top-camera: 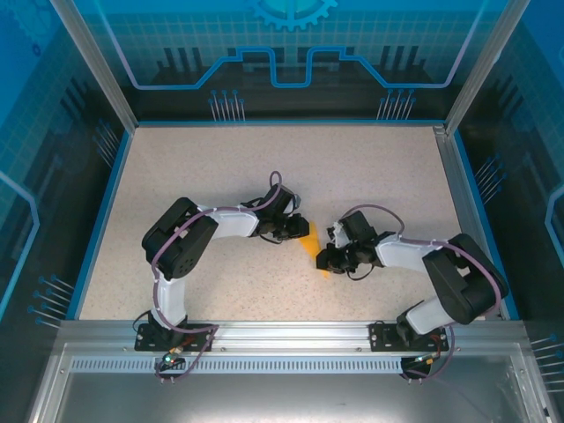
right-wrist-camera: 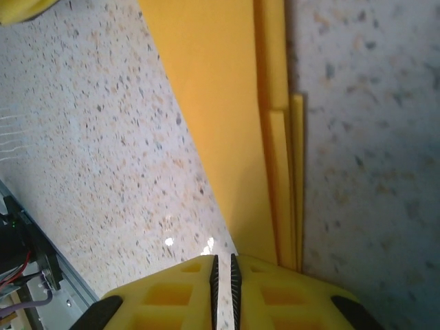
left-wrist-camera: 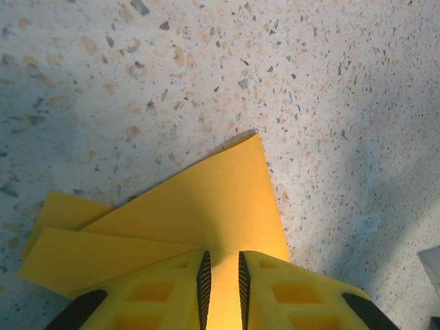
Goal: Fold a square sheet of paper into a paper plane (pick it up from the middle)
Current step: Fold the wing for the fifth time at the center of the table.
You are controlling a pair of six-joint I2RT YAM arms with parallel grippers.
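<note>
The orange-yellow paper plane (top-camera: 312, 240) lies flat mid-table, folded into a narrow pointed shape with layered edges. In the left wrist view the paper plane (left-wrist-camera: 206, 206) shows overlapping flaps and a corner pointing away. My left gripper (top-camera: 300, 233) sits at its far end. There the left gripper (left-wrist-camera: 221, 256) has its jaws almost together, with the tips resting on the paper and orange showing through the slit. My right gripper (top-camera: 322, 259) is at the near end. In the right wrist view the right gripper (right-wrist-camera: 222, 258) is shut beside the long edge of the paper plane (right-wrist-camera: 220, 103), with bare table in its slit.
The speckled table (top-camera: 220, 167) has a blue rim on the left, far and right sides. A metal rail (top-camera: 291, 333) runs along the near edge. Rail and wires (right-wrist-camera: 27, 275) show at the lower left of the right wrist view.
</note>
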